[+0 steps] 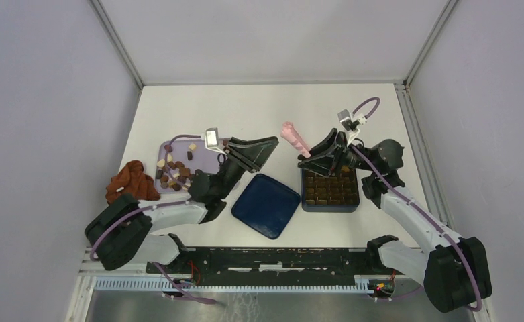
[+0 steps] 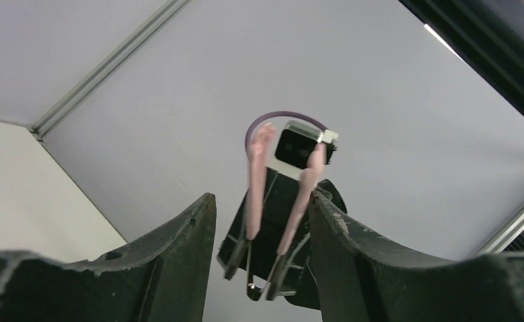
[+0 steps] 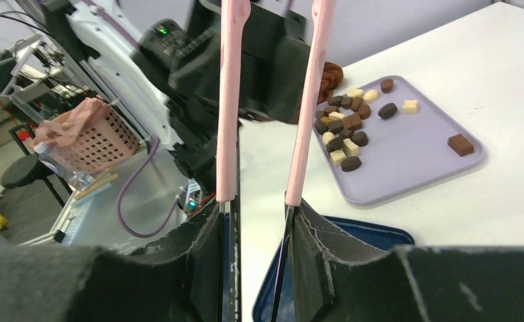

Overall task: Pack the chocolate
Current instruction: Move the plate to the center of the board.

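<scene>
Loose chocolate (image 1: 173, 173) pieces, dark, brown and cream, lie on a lilac tray (image 1: 208, 161); the right wrist view shows the chocolate (image 3: 345, 124) heaped at the far side of that tray (image 3: 413, 157). A blue box (image 1: 331, 206) is nearly empty. My right gripper (image 1: 312, 154) (image 3: 259, 208) is shut on pink tongs (image 1: 294, 137) (image 3: 227, 100), which point away to the left. My left gripper (image 1: 262, 151) (image 2: 262, 208) stands open and empty, aimed at the tongs (image 2: 255, 188) and apart from them.
A dark blue lid (image 1: 267, 204) lies flat between the tray and the box, below both grippers. A reddish-brown cloth (image 1: 133, 180) is bunched at the table's left edge beside the tray. White walls close the table in on three sides.
</scene>
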Available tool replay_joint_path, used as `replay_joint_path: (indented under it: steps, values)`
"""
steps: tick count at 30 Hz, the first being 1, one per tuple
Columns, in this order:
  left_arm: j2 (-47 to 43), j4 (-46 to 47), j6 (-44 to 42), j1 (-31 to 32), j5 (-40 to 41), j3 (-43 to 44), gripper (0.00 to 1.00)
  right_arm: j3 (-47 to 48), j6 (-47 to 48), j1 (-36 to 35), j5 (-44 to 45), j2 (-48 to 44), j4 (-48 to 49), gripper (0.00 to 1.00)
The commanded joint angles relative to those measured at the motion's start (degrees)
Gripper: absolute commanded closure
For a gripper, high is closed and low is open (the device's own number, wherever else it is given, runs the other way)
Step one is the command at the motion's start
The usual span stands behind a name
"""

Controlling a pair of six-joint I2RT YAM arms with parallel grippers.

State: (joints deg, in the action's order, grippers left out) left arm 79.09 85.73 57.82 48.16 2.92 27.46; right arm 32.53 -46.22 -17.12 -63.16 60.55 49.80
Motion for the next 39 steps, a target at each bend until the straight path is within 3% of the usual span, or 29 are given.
replay_joint_path:
  steps: [1,4,6,9,13,17,20,24,26,29,31,39]
  values:
    - [-13.05,-20.42,-9.58,-1.93,-0.56,-1.92,0.4,7.12,21.11,0.13,1.65,-2.09,-22.04,0.61]
    - [-24.99,-59.75,-19.53,-2.38,2.25,4.1,0.35,12.22,37.96,0.15,5.62,-1.98,-39.29,0.61]
    - [-31.28,-80.62,-24.13,-2.41,8.22,8.93,0.29,14.27,45.18,0.08,7.95,-1.57,-45.09,0.61]
    - [-38.07,-100.03,-26.66,-2.52,15.27,11.27,0.17,17.26,54.31,-0.38,12.07,0.31,-53.56,0.61]
    - [-41.66,-112.81,-27.12,-2.8,17.11,15.43,0.11,22.43,64.3,-3.45,21.28,5.17,-63.1,0.61]
    - [-35.62,-119.2,-28.22,-3.22,17.65,20.92,0.13,27.8,70.08,-7.89,30.96,11.17,-68.89,0.6]
    - [-29.62,-118.61,-28.37,-6.24,14.99,21.49,0.17,31.22,71.69,-10.26,35.56,15.31,-71.6,0.6]
    - [-22.95,-109.08,-28.63,-19.4,-1.55,17.95,0.33,32.82,71.21,-10.56,36.48,18.85,-72.21,0.6]
    - [-18.18,-105.72,-28.87,-24.16,-5.96,17.74,0.4,33.21,70.83,-10.56,35.4,20.39,-72.26,0.6]
    - [-11.06,-102.48,-29.43,-26.76,-6.98,19.93,0.48,34.09,70.48,-10.56,33.55,22.34,-73.01,0.6]
    - [-5.76,-102.09,-30.48,-27.0,-5.11,22.18,0.6,34.52,70.34,-10.51,32.21,23.36,-73.53,0.6]
    - [11.75,-101.84,-33.27,-27.64,-1.33,28.29,0.82,32.92,69.86,-10.56,30.08,23.31,-73.0,0.6]
